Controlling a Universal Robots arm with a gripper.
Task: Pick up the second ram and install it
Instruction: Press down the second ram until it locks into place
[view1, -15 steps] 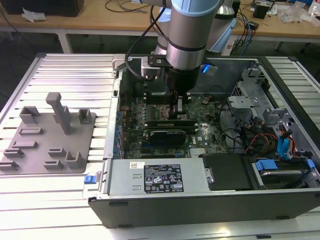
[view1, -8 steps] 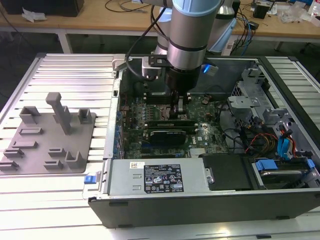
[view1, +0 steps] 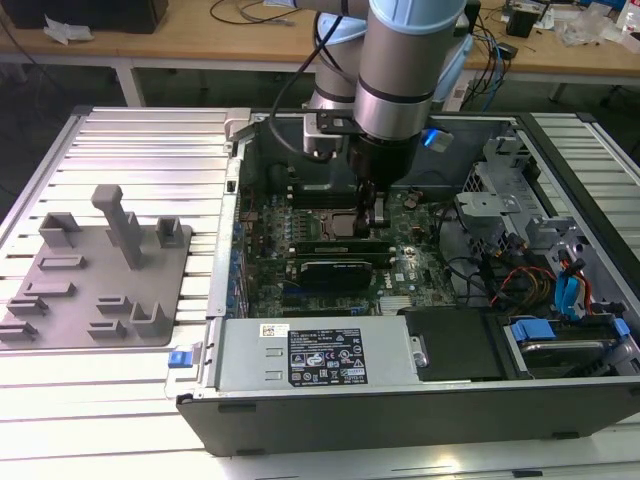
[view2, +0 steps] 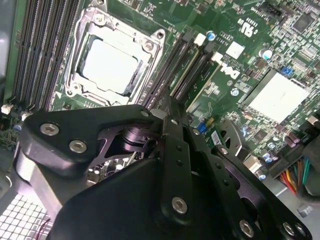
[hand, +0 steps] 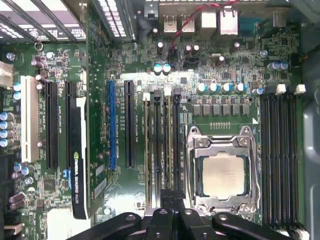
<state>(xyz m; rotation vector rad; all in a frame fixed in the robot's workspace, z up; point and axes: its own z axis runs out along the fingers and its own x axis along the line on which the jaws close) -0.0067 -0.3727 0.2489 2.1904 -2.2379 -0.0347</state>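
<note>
My gripper reaches down inside the open computer case, over the memory slots next to the processor socket. In the first wrist view the second ram shows edge-on as a thin tan-green strip. It stands in a black slot and runs straight under my gripper. The two fingers are close together and pinch its near end. Another thin stick stands two slots over. In the second wrist view the gripper sits at the end of those slots.
A grey holder tray lies on the slatted table at the exterior view's left. Inside the case are a black graphics card, the power supply, a metal drive cage and coloured cables.
</note>
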